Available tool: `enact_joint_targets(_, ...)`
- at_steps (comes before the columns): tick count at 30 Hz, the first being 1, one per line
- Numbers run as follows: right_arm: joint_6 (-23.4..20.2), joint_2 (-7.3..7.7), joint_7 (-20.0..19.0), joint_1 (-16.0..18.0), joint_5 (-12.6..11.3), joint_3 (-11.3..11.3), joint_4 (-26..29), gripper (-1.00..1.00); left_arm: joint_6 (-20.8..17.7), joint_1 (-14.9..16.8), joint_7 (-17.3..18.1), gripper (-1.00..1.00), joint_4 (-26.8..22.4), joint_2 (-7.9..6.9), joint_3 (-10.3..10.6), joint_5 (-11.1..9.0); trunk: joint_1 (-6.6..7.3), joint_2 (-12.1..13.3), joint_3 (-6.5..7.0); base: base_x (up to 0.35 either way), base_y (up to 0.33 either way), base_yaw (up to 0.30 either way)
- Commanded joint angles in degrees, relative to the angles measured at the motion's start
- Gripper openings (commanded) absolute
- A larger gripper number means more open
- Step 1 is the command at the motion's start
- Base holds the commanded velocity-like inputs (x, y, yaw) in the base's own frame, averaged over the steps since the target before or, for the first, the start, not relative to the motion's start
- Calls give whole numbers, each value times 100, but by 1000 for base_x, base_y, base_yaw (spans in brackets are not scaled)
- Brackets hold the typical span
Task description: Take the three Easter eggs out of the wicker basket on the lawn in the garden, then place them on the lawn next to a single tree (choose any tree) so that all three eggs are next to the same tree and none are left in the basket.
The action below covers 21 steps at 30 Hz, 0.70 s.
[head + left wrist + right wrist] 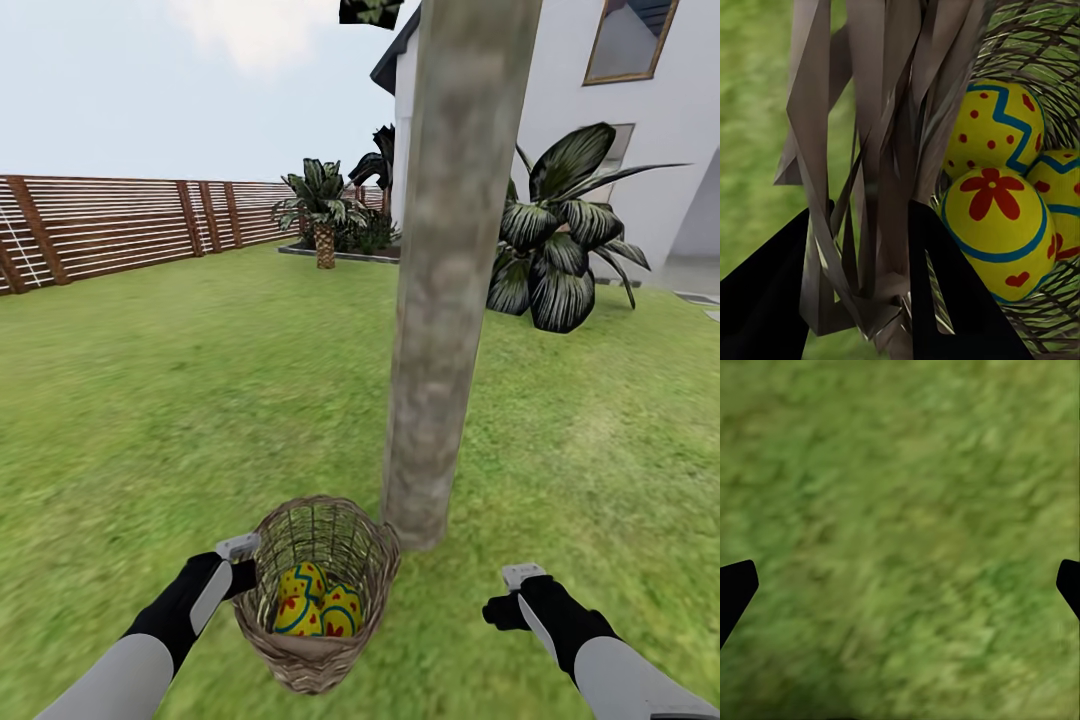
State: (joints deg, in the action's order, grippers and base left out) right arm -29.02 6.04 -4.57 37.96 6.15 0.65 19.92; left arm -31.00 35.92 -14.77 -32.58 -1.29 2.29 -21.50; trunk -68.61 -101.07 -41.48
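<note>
The brown wicker basket is just in front of the foot of the tree, held above the lawn. Three yellow Easter eggs with red dots and blue bands lie inside it. My left gripper is shut on the basket's left rim. In the left wrist view the wicker strands run between the black fingers, with the eggs close beside them. My right gripper hangs open over bare grass to the right of the basket. The right wrist view has its fingertips far apart above the grass.
A broad-leaved bush and the white house stand behind the tree at the right. A short palm grows at the back. The slatted wooden fence runs along the far left. Open grass spreads left and right of the trunk.
</note>
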Motion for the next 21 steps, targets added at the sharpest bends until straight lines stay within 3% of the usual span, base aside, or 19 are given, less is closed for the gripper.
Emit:
enact_joint_targets(1, -33, 2, -44, 1, 62, 6, 12, 100, -12, 3, -43, -100, -12, -3, 24, -82, -22, -44, -24, 0, 0, 0)
enact_joint_targets(16, -33, 7, -44, 1, 64, 4, 14, 100, -12, 3, -43, -100, -12, -2, 26, -82, -351, -646, -293, 0, 0, 0)
enact_joint_targets(19, 32, 57, -60, 1, 32, -21, 85, 100, -12, 3, -43, -100, -12, -2, 23, -82, -417, -766, -347, 0, 0, 0)
enact_joint_targets(21, 102, 163, -266, 1, 15, -42, 111, 100, -12, 3, -43, -100, -12, -2, 23, -82, -461, -847, -383, 0, 0, 0)
